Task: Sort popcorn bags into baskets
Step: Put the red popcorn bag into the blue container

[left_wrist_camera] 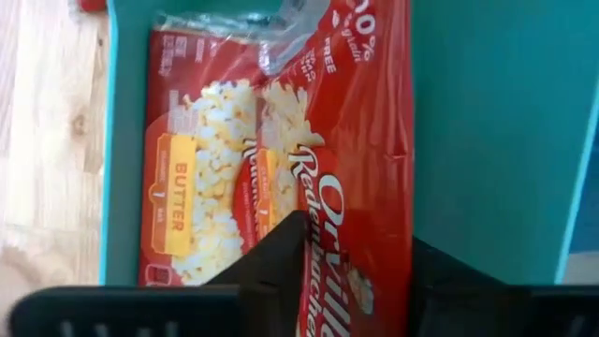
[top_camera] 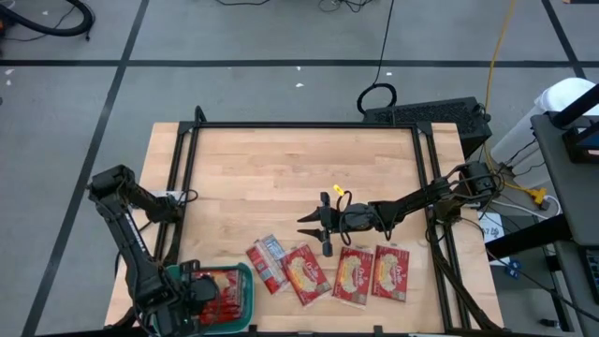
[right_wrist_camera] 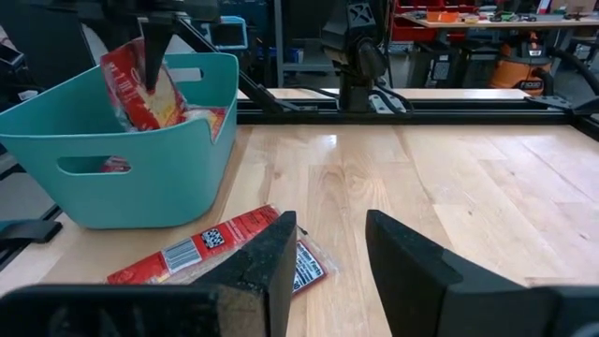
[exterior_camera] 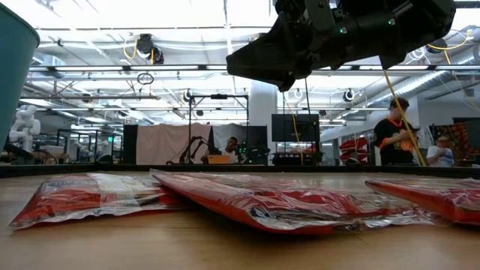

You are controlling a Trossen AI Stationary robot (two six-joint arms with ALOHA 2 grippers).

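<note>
The wooden table (top_camera: pixel 281 187) is filling the middle of the high view, with the room's grey floor around it. The two dark arms are reaching in from either side: the left arm is running down the left edge to the lower left corner, and the right arm is stretching from the right edge toward the centre.

The teal basket (top_camera: pixel 245 281) is sitting at the lower left of the high view, at the table's near edge, with red popcorn bags inside it. The left gripper (top_camera: pixel 201 298) is hanging over the basket; in its wrist view its fingers (left_wrist_camera: pixel 281 257) are standing on either side of the edge of a bag (left_wrist_camera: pixel 346 140) that is leaning upright in the basket, and whether they are gripping it cannot be told.

Four more popcorn bags (top_camera: pixel 356 274) are lying flat in a row along the lower centre of the high view, right of the basket.

The right gripper (top_camera: pixel 318 229) is hovering well above the table, beyond the far edge of that row, its jaws parted and holding nothing.
</note>
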